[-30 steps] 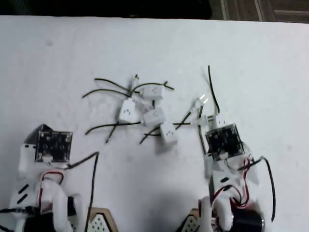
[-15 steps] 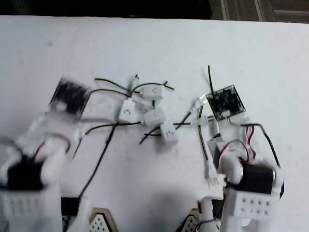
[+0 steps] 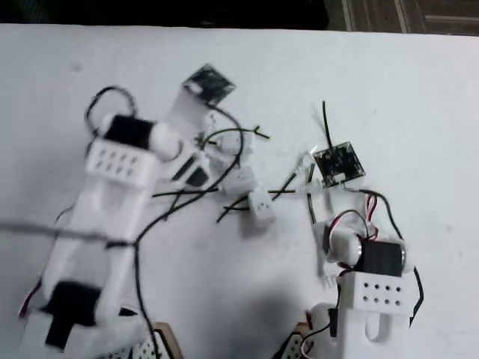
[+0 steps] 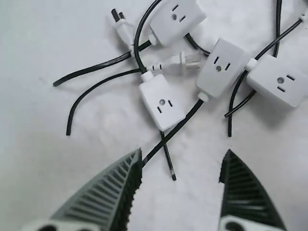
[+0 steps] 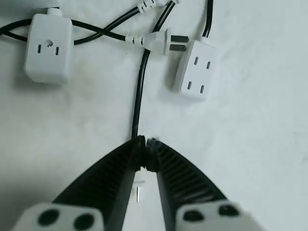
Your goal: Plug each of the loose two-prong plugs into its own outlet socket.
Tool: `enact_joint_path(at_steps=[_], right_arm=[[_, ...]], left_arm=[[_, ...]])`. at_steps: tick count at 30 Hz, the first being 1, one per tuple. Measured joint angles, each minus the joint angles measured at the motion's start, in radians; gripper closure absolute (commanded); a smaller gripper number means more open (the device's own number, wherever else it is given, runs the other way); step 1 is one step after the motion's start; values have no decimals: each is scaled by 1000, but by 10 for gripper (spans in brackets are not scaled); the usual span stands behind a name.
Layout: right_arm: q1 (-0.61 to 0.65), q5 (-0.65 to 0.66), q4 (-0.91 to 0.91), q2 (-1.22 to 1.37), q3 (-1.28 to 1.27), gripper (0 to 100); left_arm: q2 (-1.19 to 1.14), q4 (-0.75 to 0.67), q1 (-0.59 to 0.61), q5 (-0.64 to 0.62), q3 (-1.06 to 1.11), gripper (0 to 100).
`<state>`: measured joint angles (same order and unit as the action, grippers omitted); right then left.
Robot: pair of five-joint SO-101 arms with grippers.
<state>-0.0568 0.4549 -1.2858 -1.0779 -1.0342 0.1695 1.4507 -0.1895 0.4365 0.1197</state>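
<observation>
Several white outlet sockets with short black cords lie tangled mid-table [image 3: 262, 203]. In the left wrist view my left gripper [image 4: 182, 166] hangs open above the table, just short of one socket [image 4: 163, 105]. Other sockets [image 4: 222, 66] [image 4: 280, 85] and a loose white two-prong plug [image 4: 179, 62] lie beyond it. My right gripper [image 5: 145, 142] is shut, its tips over a black cord [image 5: 138, 96] that runs on to a white plug. Past it a plug [image 5: 161, 42] points at a two-outlet socket [image 5: 195, 70]. A single socket [image 5: 48, 48] lies to one side.
A white table [image 3: 419, 90] carries everything. The left arm [image 3: 120, 164] stretches across the left half towards the cluster, and the right arm's base [image 3: 370, 292] stands at the front right. Another small plug [image 3: 329, 280] lies beside that base.
The left arm has swung from the front left corner out over the socket cluster. The right arm has risen and pushed its wrist farther from the front edge.
</observation>
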Motion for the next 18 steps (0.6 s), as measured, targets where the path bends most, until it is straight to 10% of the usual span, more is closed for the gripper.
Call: enact_joint_path(at_steps=[18], right_arm=[[-6, -25, 77, 0, -60, 978]], left_arm=[[-842, -31, -143, 64, -577, 726]])
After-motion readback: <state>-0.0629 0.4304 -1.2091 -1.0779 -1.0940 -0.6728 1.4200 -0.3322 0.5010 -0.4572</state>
